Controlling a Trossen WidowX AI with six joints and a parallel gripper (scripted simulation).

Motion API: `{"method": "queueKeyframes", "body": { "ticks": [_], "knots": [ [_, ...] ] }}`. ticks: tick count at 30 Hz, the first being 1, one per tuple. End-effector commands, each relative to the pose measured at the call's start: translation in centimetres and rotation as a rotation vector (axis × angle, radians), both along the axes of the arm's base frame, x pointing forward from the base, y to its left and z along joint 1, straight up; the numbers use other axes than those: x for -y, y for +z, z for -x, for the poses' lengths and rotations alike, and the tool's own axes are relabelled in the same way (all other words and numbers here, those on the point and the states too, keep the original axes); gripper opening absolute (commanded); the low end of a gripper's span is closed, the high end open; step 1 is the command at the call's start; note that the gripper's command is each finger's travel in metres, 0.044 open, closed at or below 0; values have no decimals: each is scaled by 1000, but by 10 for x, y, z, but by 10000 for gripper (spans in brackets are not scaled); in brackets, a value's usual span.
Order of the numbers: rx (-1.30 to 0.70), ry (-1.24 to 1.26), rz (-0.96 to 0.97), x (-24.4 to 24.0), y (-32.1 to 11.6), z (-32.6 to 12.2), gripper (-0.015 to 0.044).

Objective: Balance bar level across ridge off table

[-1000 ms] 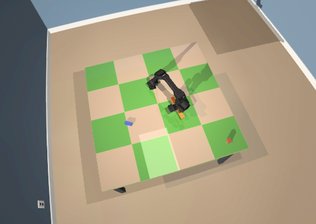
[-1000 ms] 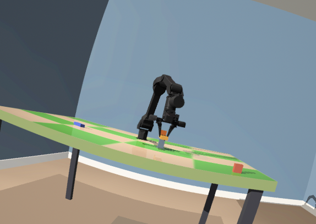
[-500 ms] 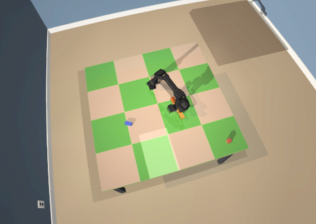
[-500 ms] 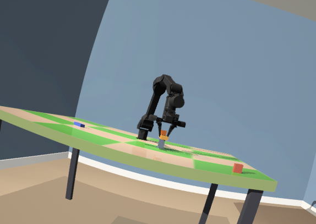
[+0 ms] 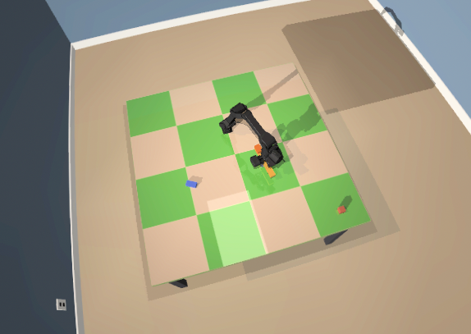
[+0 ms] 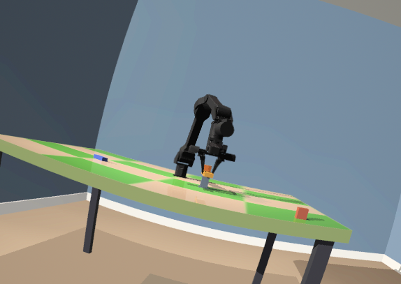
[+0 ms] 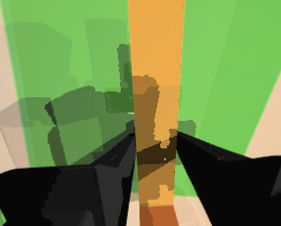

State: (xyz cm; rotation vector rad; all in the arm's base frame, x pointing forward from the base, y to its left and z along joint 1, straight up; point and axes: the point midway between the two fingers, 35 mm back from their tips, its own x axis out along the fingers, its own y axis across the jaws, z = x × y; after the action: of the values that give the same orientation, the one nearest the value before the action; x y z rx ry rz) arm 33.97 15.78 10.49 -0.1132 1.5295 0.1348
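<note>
Your hand (image 5: 265, 165) (image 6: 208, 173) (image 7: 154, 137) is barely open astride the bar (image 5: 269, 171) (image 6: 208, 174) (image 7: 156, 39), fingertips against both its sides. Bar atop ridge (image 6: 205, 182). Top view: red block (image 5: 341, 210) (image 6: 302, 213) at your hand's four o'clock.

bar (image 5: 269, 170) (image 6: 207, 174) (image 7: 156, 44): orange | table (image 5: 221, 178) (image 6: 223, 215): green-and-peach checks | arm (image 5: 255, 126) (image 6: 195, 130): black
</note>
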Motion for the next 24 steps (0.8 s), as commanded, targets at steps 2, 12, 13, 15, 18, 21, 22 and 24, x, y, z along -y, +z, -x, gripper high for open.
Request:
{"method": "queueKeyframes", "body": {
  "ticks": [2, 12, 13, 15, 18, 21, 22, 24],
  "knots": [
    [0, 0, 0, 0, 0, 0, 185],
    [0, 0, 0, 0, 0, 0, 185],
    [0, 0, 0, 0, 0, 0, 211],
    [0, 0, 0, 0, 0, 0, 264],
    [0, 0, 0, 0, 0, 0, 342],
    [0, 0, 0, 0, 0, 0, 421],
    [0, 0, 0, 0, 0, 0, 440],
    [0, 0, 0, 0, 0, 0, 440]
  ]
}}
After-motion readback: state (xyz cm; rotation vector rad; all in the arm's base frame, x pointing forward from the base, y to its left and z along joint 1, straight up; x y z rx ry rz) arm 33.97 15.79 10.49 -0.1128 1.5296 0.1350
